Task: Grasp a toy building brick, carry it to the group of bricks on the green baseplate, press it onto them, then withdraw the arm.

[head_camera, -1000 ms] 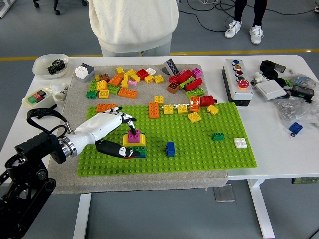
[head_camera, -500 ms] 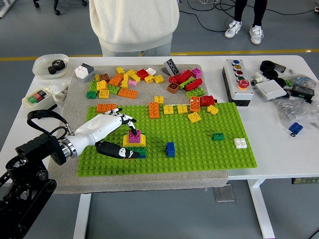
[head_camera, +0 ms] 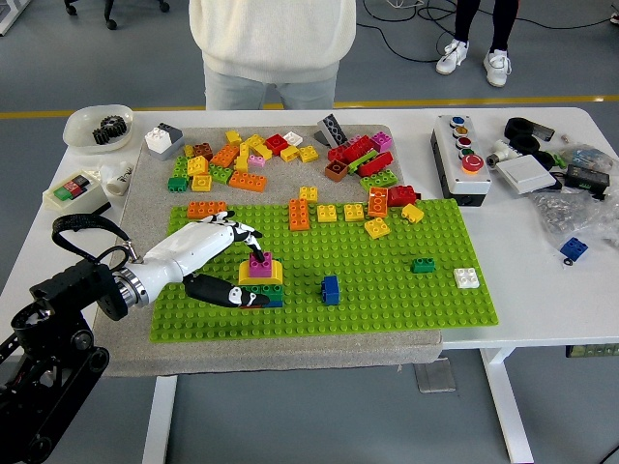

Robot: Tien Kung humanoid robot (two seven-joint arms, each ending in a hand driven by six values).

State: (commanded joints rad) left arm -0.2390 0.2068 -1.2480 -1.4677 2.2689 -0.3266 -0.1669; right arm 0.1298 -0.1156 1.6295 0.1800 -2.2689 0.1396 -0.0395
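**Brick seated, withdrawal pending**

The pink brick [head_camera: 259, 263] sits atop the stack [head_camera: 261, 283] at the baseplate's [head_camera: 387, 290] seven o'clock. The left hand [head_camera: 215, 256] brackets the stack, fingers spread, gripping nothing. Pressing looks complete; only withdrawal remains.

Lighting: bright, even, diffuse; appears to come from overhead. No hard-edged shadows anywhere. Soft, short shadows sit directly under the loose bricks [head_camera: 290, 159] and beneath the left hand [head_camera: 208, 253] on the green baseplate [head_camera: 387, 290], all close to their objects. Darker shade under the bench [head_camera: 542, 300] overhang at the near edge.

Glare: white bench top reads very bright, near clipping at the right side; mild sheen on the hand's white shell. Baseplate colour saturated, studs resolved.

Focus: sharp across the bench; no motion blur on the hand. Small print on the control box [head_camera: 462, 159] not legible. Slight wide-angle bowing at the bench's far edge.
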